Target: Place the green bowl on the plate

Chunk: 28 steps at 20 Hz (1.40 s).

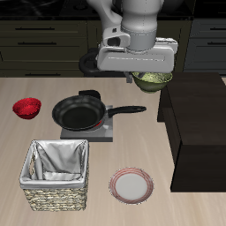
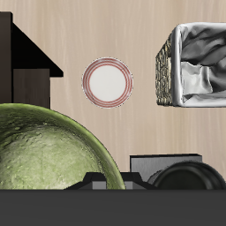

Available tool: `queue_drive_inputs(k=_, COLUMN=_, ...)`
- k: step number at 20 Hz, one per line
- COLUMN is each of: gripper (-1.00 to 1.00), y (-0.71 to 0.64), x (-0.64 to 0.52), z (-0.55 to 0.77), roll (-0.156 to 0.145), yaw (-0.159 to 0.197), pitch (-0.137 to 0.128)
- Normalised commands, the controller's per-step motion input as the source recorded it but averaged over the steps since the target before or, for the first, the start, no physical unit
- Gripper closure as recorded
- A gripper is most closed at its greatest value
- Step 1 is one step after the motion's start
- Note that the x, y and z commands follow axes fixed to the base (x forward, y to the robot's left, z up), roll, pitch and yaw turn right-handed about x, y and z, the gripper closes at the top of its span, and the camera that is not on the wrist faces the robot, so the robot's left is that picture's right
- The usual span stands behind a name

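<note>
My hand [image 1: 144,78] holds the green bowl [image 1: 152,81] by its rim, up in the air near the back of the surface [image 1: 177,203]. I am carrying it now. The plate [image 1: 131,185] waits near the front edge — next I must bring the bowl over it and lower gently.

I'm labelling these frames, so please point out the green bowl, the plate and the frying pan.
green bowl [image 2: 44,150], wrist view, on its speckled inside.
plate [image 1: 131,185], exterior view, on its pale centre.
frying pan [image 1: 79,114], exterior view, on its black inside.
</note>
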Motion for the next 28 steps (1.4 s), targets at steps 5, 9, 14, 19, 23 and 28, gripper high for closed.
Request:
queue_drive_inputs(k=5, gripper=1.0, y=-0.3, x=0.05, z=0.0, roll=-0.002, yaw=-0.036, pitch=0.017)
queue_drive_inputs(k=9, gripper=1.0, y=-0.07, x=0.16, z=0.0, roll=0.069, yaw=0.019, pitch=0.013)
queue_drive_inputs(k=14, gripper=1.0, y=-0.1, x=0.29, z=0.08, roll=0.046, yaw=-0.006, pitch=-0.011)
queue_drive_inputs(k=19, gripper=1.0, y=-0.21, x=0.33, z=0.11, roll=-0.03, yaw=-0.009, pitch=-0.019)
queue_drive_inputs(k=23, gripper=1.0, y=-0.18, x=0.4, z=0.09, roll=-0.009, yaw=0.001, pitch=-0.008)
queue_drive_inputs(k=28, gripper=1.0, y=0.04, x=0.25, z=0.03, roll=0.044, yaw=0.028, pitch=-0.013)
